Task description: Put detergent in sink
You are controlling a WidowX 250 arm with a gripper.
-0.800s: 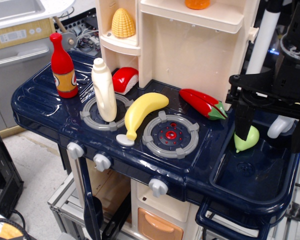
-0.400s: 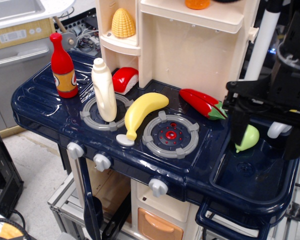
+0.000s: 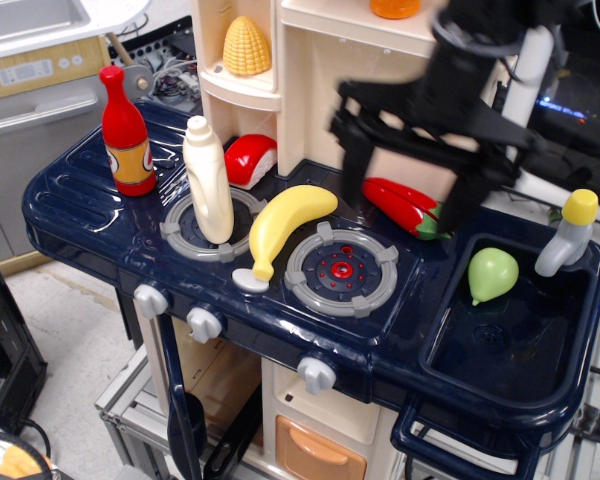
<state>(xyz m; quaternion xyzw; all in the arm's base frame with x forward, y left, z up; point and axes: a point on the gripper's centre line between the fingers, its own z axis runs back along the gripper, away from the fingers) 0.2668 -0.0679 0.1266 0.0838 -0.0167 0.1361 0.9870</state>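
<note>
Swinging up and left from its earlier place over the sink (image 3: 450, 345), the black tool (image 3: 405, 195) now hangs motion-blurred above the right burner ring (image 3: 340, 270) and the red chili pepper (image 3: 405, 208), its two fingers (image 3: 354, 165) spread wide apart with nothing between them. With the arm gone from the basin, the grey faucet with its yellow cap (image 3: 568, 232) at the sink's back right corner is newly in plain sight.

On the navy-blue counter (image 3: 80, 190), the detergent (image 3: 208, 180), a cream-white bottle, stands upright on the left burner ring (image 3: 212, 224), well apart from the tool and on the opposite side of the stovetop from the sink. A yellow banana (image 3: 285, 225) lies just beside it, stretched between the two burners, its lower tip near a small white disc (image 3: 249, 280). A red bottle with an orange label (image 3: 126, 133) stands upright near the counter's left rear edge. Behind the detergent sits a red-and-white piece (image 3: 251, 159), against the cream cabinet wall.

A green pear-like fruit (image 3: 492, 274) rests inside the sink, toward its back wall. A yellow corn cob (image 3: 247, 46) stands on a cream shelf above the counter.
</note>
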